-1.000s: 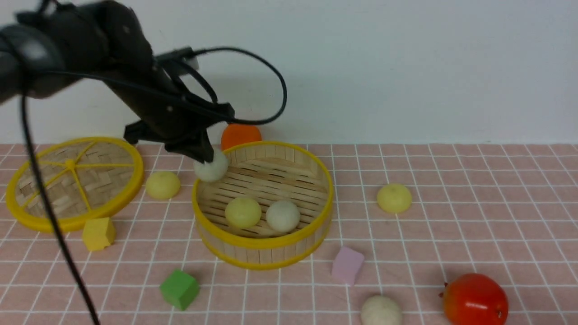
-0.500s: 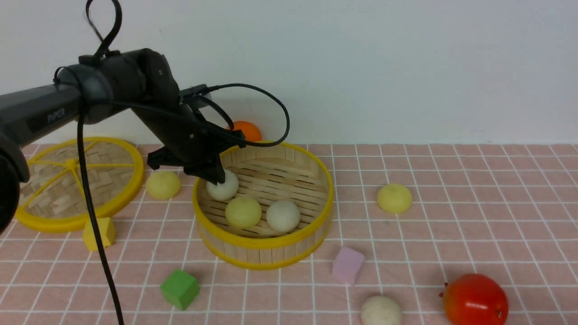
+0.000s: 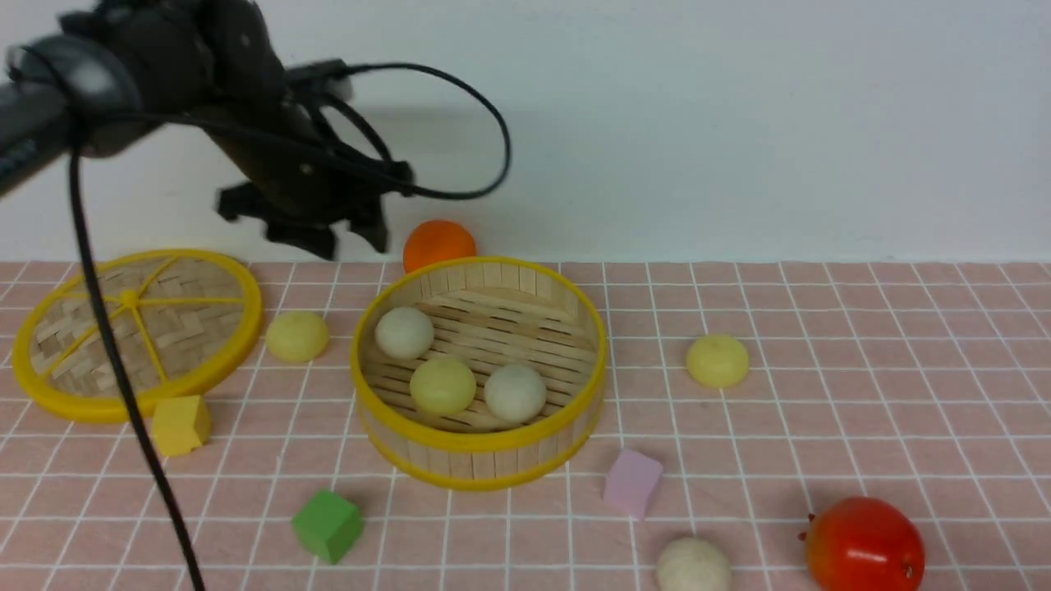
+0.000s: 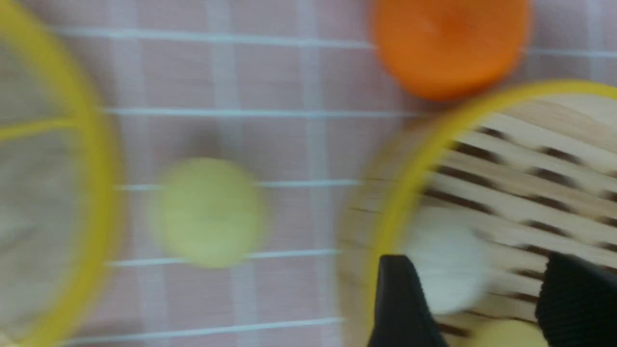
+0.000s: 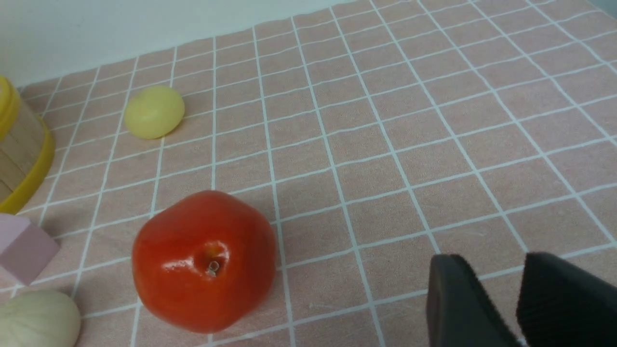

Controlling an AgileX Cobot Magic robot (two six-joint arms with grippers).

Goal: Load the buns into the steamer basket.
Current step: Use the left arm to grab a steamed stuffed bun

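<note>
Counting three buns (image 3: 442, 385) inside the steamer basket (image 3: 480, 464), middle of the tabletop (image 3: 862, 369). Hovering left jaws, wide and empty, over its far-left rim, risking clipping that rim when descending. Leaving outside a pale yellow bun (image 3: 296, 336) toward the left edge, a second yellow bun (image 3: 717, 360) rightward and an off-white bun (image 3: 692, 565) at the near edge, risking rolling them by pinching off-centre. Holding right jaws partly apart, empty.

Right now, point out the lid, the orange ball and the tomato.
lid (image 3: 193, 328): front view, woven face between the spokes.
orange ball (image 3: 439, 242): front view, middle of its visible part.
tomato (image 3: 862, 546): front view, middle of its red skin.
</note>
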